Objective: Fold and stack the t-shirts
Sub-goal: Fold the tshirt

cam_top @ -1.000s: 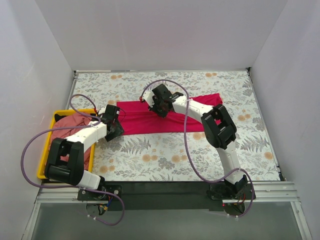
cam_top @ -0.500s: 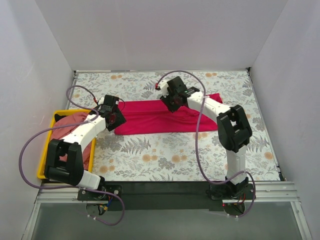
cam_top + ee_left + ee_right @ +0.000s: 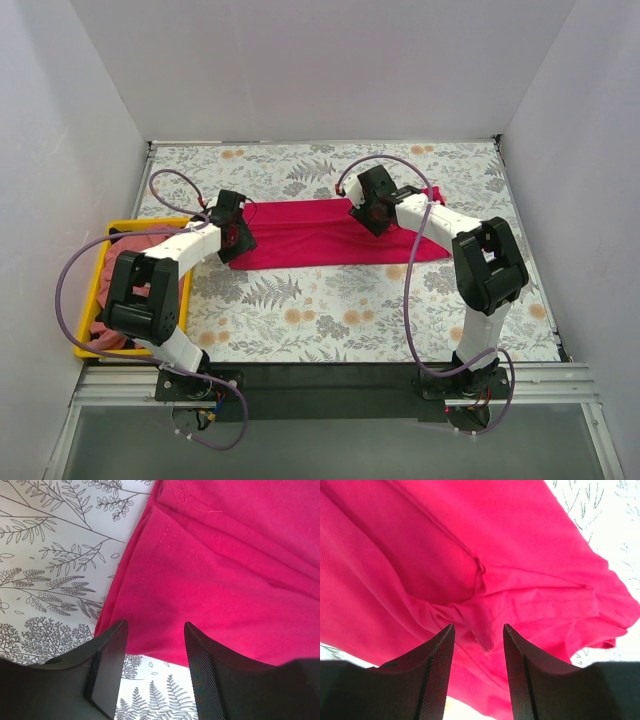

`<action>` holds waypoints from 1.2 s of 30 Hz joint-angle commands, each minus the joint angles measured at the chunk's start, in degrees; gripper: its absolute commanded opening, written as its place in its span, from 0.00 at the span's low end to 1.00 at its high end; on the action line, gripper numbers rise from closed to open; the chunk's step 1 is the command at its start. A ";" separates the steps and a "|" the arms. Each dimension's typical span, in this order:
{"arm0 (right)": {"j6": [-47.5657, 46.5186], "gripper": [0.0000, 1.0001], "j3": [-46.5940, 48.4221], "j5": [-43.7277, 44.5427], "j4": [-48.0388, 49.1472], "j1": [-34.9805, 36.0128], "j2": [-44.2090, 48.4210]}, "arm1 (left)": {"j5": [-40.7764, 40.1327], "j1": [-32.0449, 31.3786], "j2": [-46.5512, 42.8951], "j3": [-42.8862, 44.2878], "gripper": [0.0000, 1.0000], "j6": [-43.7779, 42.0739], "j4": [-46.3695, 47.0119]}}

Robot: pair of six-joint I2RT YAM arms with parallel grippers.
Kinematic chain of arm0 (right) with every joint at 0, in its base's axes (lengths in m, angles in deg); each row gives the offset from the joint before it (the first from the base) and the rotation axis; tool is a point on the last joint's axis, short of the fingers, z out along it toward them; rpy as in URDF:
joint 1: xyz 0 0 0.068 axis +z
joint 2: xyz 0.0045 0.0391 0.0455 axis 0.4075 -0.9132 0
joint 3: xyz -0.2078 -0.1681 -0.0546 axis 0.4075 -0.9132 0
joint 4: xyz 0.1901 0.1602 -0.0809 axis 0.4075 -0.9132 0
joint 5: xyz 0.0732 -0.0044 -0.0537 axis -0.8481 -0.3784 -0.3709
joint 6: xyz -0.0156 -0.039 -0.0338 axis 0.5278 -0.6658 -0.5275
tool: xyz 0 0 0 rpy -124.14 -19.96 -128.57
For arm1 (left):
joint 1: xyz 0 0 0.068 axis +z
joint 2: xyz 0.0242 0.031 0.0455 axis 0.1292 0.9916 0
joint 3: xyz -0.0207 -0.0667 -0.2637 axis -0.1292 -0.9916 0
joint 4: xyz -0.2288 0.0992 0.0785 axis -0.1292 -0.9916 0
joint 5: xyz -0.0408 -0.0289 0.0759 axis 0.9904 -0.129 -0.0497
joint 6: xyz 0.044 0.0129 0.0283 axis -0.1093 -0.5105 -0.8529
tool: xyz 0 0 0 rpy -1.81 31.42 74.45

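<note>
The bright magenta-red t-shirt (image 3: 320,235) lies flat as a long band across the middle of the floral table. My left gripper (image 3: 236,236) hovers over the band's left end, open. In the left wrist view its fingers (image 3: 111,665) straddle the shirt's near hem (image 3: 150,650) with nothing between them. My right gripper (image 3: 368,212) hangs over the right half, also open. In the right wrist view it sits just above a bunched seam (image 3: 482,625) of the shirt (image 3: 420,555), gripping nothing. The dusty salmon-pink t-shirt (image 3: 143,243) lies crumpled in the yellow bin.
The yellow bin (image 3: 93,287) stands at the table's left edge, beside the left arm. White walls close in the table on the left, back and right. Purple cables loop over both arms.
My right gripper has let go of the magenta shirt, opened, and moved right along it. The left gripper has shifted slightly toward the back, still open.
</note>
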 commanded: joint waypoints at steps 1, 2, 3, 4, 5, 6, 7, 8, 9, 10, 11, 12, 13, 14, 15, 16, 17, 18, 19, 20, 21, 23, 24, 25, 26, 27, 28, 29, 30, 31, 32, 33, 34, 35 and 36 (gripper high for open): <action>-4.64 0.51 -0.35 4.07 1.16 0.13 2.48 | -0.62 0.29 -2.75 -1.34 0.47 -1.97 2.43; -4.73 0.51 -0.26 4.07 1.16 0.13 2.04 | -0.97 0.29 -2.93 -1.95 0.47 -2.32 2.69; -4.82 0.50 0.00 4.24 1.16 0.13 1.60 | -0.98 0.29 -3.45 -2.31 0.47 -2.50 3.04; -5.17 0.50 0.09 4.33 1.07 0.13 1.25 | -1.06 0.37 -3.63 -2.66 0.47 -2.68 3.92; -5.52 0.50 0.18 4.94 0.90 0.22 0.38 | -1.24 0.29 -3.80 -3.27 0.47 -2.85 4.27; -5.70 0.50 0.26 5.47 0.81 0.30 -0.07 | -1.33 0.29 -3.98 -3.45 0.47 -3.03 4.62; -5.87 0.50 0.53 5.91 0.72 0.30 -0.42 | -1.16 0.29 -3.98 -3.54 0.47 -3.20 4.71; -6.05 0.50 0.62 6.35 0.55 0.30 -1.12 | -0.89 0.29 -4.07 -3.37 0.47 -3.38 4.63; -6.14 0.50 0.79 6.52 0.63 0.30 -1.47 | -0.45 0.29 -4.24 -3.28 0.48 -3.47 4.72; -6.23 0.50 1.14 6.44 0.63 0.30 -1.82 | -0.54 0.29 -4.59 -3.19 0.48 -3.56 4.80; -6.31 0.49 1.41 6.35 0.37 0.30 -2.44 | -0.63 0.29 -4.77 -3.10 0.48 -3.56 4.72; -6.32 0.50 1.76 6.18 0.19 0.30 -2.79 | -0.89 0.29 -5.03 -3.10 0.48 -3.73 4.80; -6.32 0.49 2.37 5.22 0.02 0.30 -3.32 | -0.98 0.29 -5.30 -3.19 0.48 -3.82 4.80; -6.32 0.49 2.64 4.77 -0.51 0.30 -3.50 | -1.15 0.29 -5.39 -3.19 0.48 -3.91 4.80; -6.49 0.49 2.99 4.59 -0.95 0.39 -3.76 | -1.33 0.29 -5.48 -3.19 0.48 -4.00 4.80; -6.58 0.49 3.16 4.33 -1.21 0.39 -4.02 | -1.50 0.29 -5.48 -3.10 0.48 -4.00 4.80; -6.75 0.49 3.43 4.33 -1.30 0.39 -4.37 | -1.51 0.29 -5.48 -3.10 0.48 -4.00 4.80; -6.75 0.49 3.52 4.50 -1.39 0.39 -4.72 | -1.51 0.29 -5.48 -3.10 0.48 -4.00 4.80; -6.93 0.48 3.60 4.51 -1.48 0.39 -4.90 | -1.33 0.29 -5.48 -3.01 0.48 -4.00 4.72; -7.10 0.48 3.95 4.42 -1.65 0.39 -5.34 | -1.33 0.29 -5.48 -3.01 0.48 -4.00 4.89; -7.19 0.47 4.22 4.59 -1.83 0.39 -5.43 | -1.33 0.29 -5.39 -3.01 0.48 -4.00 4.72; -7.19 0.43 4.48 4.86 -1.92 0.39 -5.78 | -1.33 0.29 -5.30 -3.01 0.48 -4.00 4.80; -7.19 0.41 4.92 4.77 -2.00 0.39 -6.04 | -1.33 0.29 -5.21 -3.01 0.48 -4.00 4.72; -7.28 0.36 5.10 4.94 -1.92 0.39 -6.31 | -1.33 0.37 -5.30 -3.10 0.48 -4.00 4.72; -7.28 0.24 5.45 4.86 -1.92 0.39 -6.48 | -1.33 0.29 -5.30 -3.10 0.48 -4.00 4.72; -7.28 0.17 5.97 4.94 -1.92 0.39 -6.66 | -1.33 0.29 -5.30 -3.10 0.48 -4.00 4.72; -7.19 0.10 6.41 5.12 -2.00 0.39 -6.84 | -1.33 0.29 -5.30 -3.10 0.48 -4.00 4.80; -7.28 0.02 6.85 5.29 -2.00 0.39 -7.01 | -1.42 0.29 -5.39 -3.10 0.48 -4.00 4.80; -7.19 0.01 7.99 5.64 -1.92 0.39 -7.19 | -1.50 0.29 -5.39 -3.19 0.48 -4.00 4.72; -7.11 0.01 8.52 6.17 -1.92 0.31 -7.62 | -1.59 0.29 -5.48 -3.19 0.48 -4.00 4.72; -6.93 0.01 9.05 6.61 -1.92 0.13 -7.89 | -1.77 0.29 -5.48 -3.36 0.48 -4.00 4.72; -6.76 0.01 9.66 6.88 -1.83 -0.05 -8.07 | -1.86 0.29 -5.48 -3.45 0.48 -4.00 4.72; -6.75 0.01 10.63 7.31 -1.83 -0.22 -8.42 | -1.94 0.29 -5.48 -3.37 0.48 -4.00 4.80; -6.32 0.01 11.07 7.67 -1.48 -0.57 -8.59 | -2.03 0.29 -5.48 -3.36 0.48 -4.00 4.72; -6.05 0.01 11.51 8.02 -1.39 -0.75 -8.77 | -2.12 0.29 -5.48 -3.36 0.48 -4.00 4.72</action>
